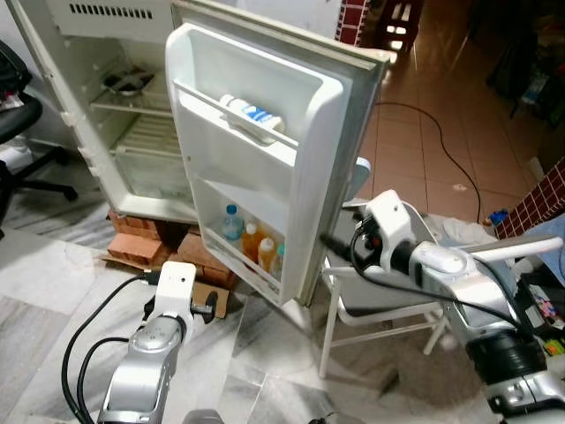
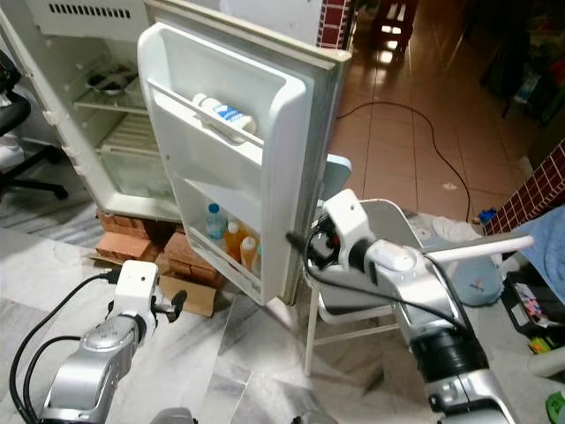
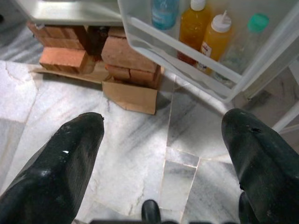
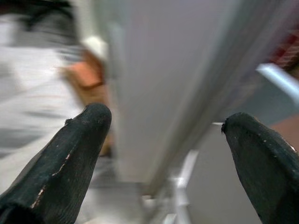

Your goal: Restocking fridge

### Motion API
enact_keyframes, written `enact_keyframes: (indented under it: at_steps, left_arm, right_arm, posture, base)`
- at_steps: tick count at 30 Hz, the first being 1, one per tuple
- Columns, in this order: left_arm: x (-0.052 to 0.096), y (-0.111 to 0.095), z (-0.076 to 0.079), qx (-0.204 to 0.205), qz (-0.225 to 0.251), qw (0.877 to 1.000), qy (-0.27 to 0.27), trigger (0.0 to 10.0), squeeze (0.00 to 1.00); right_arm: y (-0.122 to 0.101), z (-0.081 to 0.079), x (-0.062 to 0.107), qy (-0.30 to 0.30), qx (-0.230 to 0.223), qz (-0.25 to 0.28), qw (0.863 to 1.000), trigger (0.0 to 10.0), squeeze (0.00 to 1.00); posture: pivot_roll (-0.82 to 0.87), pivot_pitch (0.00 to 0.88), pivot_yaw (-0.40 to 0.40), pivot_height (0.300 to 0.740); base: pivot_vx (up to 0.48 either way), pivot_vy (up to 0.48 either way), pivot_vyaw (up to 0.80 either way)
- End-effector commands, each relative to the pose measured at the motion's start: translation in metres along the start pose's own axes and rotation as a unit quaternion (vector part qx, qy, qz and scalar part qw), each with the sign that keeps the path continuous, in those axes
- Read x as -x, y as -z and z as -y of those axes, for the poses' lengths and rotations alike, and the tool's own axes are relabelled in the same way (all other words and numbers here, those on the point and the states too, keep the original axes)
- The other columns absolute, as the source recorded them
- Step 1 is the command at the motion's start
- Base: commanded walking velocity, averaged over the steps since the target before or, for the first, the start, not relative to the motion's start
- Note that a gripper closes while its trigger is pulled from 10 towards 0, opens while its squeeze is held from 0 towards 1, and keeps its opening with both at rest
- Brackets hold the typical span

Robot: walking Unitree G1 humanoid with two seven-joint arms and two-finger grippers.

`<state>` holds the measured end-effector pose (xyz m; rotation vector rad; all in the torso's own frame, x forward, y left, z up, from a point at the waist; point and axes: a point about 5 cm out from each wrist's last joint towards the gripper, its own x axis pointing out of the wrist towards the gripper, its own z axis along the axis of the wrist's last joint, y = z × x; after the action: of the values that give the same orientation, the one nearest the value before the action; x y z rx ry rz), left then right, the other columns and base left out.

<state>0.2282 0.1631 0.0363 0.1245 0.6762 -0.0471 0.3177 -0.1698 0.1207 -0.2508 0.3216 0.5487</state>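
The white fridge (image 1: 106,132) stands open, its door (image 1: 318,132) swung out toward me. On the upper door shelf lies a white bottle (image 1: 253,115) with a blue label. The lower door shelf (image 3: 187,60) holds a blue water bottle (image 3: 164,11), two orange bottles (image 3: 194,28) and a green-capped clear bottle (image 3: 243,42). My right gripper (image 4: 168,121) is open at the door's outer edge, one finger on each side of it. My left gripper (image 3: 163,121) hangs open and empty over the marble floor, below the lower shelf.
Red bricks (image 1: 141,247) prop up the fridge, with a cardboard scrap (image 3: 131,95) beside them. A white folding chair (image 1: 380,309) stands right behind the door. An office chair (image 1: 26,115) is at far left. A black cable (image 1: 441,141) crosses the tiled floor. A metal bowl (image 1: 128,81) sits inside the fridge.
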Motion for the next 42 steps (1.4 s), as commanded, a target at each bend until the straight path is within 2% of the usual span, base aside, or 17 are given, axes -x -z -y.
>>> enact_keyframes:
  at_steps: [1, 6, 8, 10, 11, 12, 13, 17, 18, 22, 25, 30, 31, 38, 39, 40, 42]
  left_arm:
    - [0.002, -0.002, 0.002, -0.004, 0.005, 1.0, 0.005, 10.0, 0.0]
    - [0.003, -0.001, 0.004, -0.003, 0.003, 1.0, 0.008, 10.0, 0.0]
    - [0.002, -0.002, 0.005, -0.004, 0.003, 1.0, 0.011, 10.0, 0.0]
    - [0.002, -0.002, 0.005, -0.005, 0.002, 1.0, 0.012, 10.0, 0.0]
    - [0.001, -0.002, 0.005, -0.007, 0.002, 1.0, 0.013, 10.0, 0.0]
    - [0.001, -0.002, 0.005, -0.007, 0.002, 1.0, 0.013, 10.0, 0.0]
    - [0.001, -0.003, 0.005, -0.011, 0.003, 1.0, 0.013, 10.0, 0.0]
    - [0.001, -0.004, 0.005, -0.013, 0.005, 1.0, 0.01, 10.0, 0.0]
    - [0.002, -0.004, 0.004, -0.01, 0.006, 1.0, 0.007, 10.0, 0.0]
    - [0.002, -0.005, 0.001, -0.001, 0.01, 1.0, -0.001, 10.0, 0.0]
    - [0.001, -0.007, 0.0, -0.002, 0.015, 1.0, -0.005, 10.0, 0.0]
    - [0.0, -0.009, -0.003, -0.008, 0.022, 1.0, -0.017, 10.0, 0.0]
    - [0.0, -0.008, -0.005, -0.009, 0.021, 1.0, -0.021, 10.0, 0.0]
    - [0.0, -0.008, -0.007, -0.011, 0.021, 0.999, -0.025, 10.0, 0.0]
    - [0.0, -0.008, -0.008, -0.011, 0.021, 0.999, -0.026, 10.0, 0.0]
    - [0.0, -0.008, -0.008, -0.011, 0.021, 0.999, -0.026, 10.0, 0.0]
    - [-0.001, -0.008, -0.008, -0.012, 0.022, 0.999, -0.028, 10.0, 0.0]
  right_arm:
    - [-0.004, 0.014, 0.002, 0.041, 0.013, 0.005, 0.999, 10.0, 0.0]
    - [-0.043, 0.02, -0.013, 0.084, -0.035, 0.092, 0.992, 10.0, 0.0]
    - [-0.079, -0.022, -0.041, 0.017, -0.099, 0.147, 0.984, 10.0, 0.0]
    - [-0.086, -0.034, -0.047, 0.002, -0.107, 0.154, 0.982, 10.0, 0.0]
    - [-0.103, -0.067, -0.057, -0.052, -0.125, 0.175, 0.975, 10.0, 0.0]
    - [-0.103, -0.067, -0.057, -0.052, -0.125, 0.175, 0.975, 10.0, 0.0]
    - [-0.12, -0.109, -0.061, -0.142, -0.145, 0.195, 0.96, 10.0, 0.0]
    - [-0.142, -0.168, -0.04, -0.326, -0.149, 0.226, 0.906, 10.0, 0.0]
    - [-0.147, -0.182, -0.02, -0.409, -0.157, 0.235, 0.868, 10.0, 0.0]
    - [-0.147, -0.173, 0.006, -0.469, -0.18, 0.249, 0.828, 10.0, 0.0]
    - [-0.141, -0.159, 0.01, -0.457, -0.19, 0.249, 0.833, 10.0, 0.0]
    - [-0.1, -0.118, 0.02, -0.4, -0.184, 0.203, 0.875, 10.0, 0.0]
    - [-0.075, -0.106, 0.026, -0.385, -0.141, 0.157, 0.898, 10.0, 0.0]
    - [-0.015, -0.062, 0.04, -0.343, -0.043, 0.018, 0.938, 10.0, 0.0]
    - [-0.006, -0.044, 0.036, -0.298, 0.002, -0.009, 0.955, 10.0, 0.0]
    - [-0.006, -0.044, 0.036, -0.298, 0.002, -0.009, 0.955, 10.0, 0.0]
    - [-0.023, -0.005, 0.012, -0.144, 0.049, 0.011, 0.988, 10.0, 0.0]
  posture:
    - [0.14, 0.011, -0.037, 0.74]
    - [0.13, 0.014, -0.039, 0.74]
    - [0.13, 0.013, -0.036, 0.74]
    - [0.13, 0.013, -0.036, 0.74]
    - [0.13, 0.011, -0.035, 0.74]
    - [0.13, 0.011, -0.035, 0.74]
    - [0.14, 0.01, -0.038, 0.74]
    - [0.15, 0.009, -0.044, 0.74]
    - [0.16, 0.008, -0.047, 0.74]
    - [0.15, 0.006, -0.054, 0.74]
    - [0.14, 0.004, -0.053, 0.74]
    - [0.14, 0.0, -0.051, 0.74]
    - [0.14, 0.0, -0.051, 0.74]
    - [0.14, 0.0, -0.054, 0.74]
    - [0.14, 0.0, -0.055, 0.74]
    - [0.14, 0.0, -0.055, 0.74]
    - [0.14, 0.0, -0.056, 0.74]
  base:
    - [0.0, 0.0, 0.0]
    - [0.0, 0.0, 0.0]
    - [0.0, 0.0, 0.0]
    - [0.0, 0.0, 0.0]
    - [0.0, 0.0, 0.0]
    - [0.0, 0.0, 0.0]
    - [0.0, 0.0, 0.0]
    - [0.0, 0.0, 0.0]
    - [0.0, 0.0, 0.0]
    - [0.0, 0.0, 0.0]
    - [0.0, 0.0, 0.0]
    - [0.0, 0.0, 0.0]
    - [0.0, 0.0, 0.0]
    - [0.0, 0.0, 0.0]
    - [0.0, 0.0, 0.0]
    - [0.0, 0.0, 0.0]
    - [0.0, 0.0, 0.0]
